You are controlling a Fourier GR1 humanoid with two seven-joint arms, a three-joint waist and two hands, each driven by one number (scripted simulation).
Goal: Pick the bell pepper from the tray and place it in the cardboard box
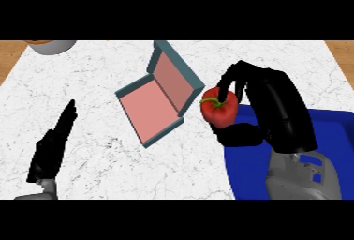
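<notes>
A red bell pepper (221, 111) with a green stem is held by my right hand (266, 101), whose fingers and thumb curl round it. The pepper hangs over the white counter at the left edge of the blue tray (332, 140), just right of the box. The open box (160, 101) has teal walls and a pink inside and lies tilted in the middle of the counter. My left hand (52, 145) rests at the lower left with straight fingers, holding nothing.
A pale bowl (50, 46) with something orange in it stands at the counter's far left corner. Wooden floor shows past the counter's far corners. The marble counter (104, 84) stretches between the left hand and the box.
</notes>
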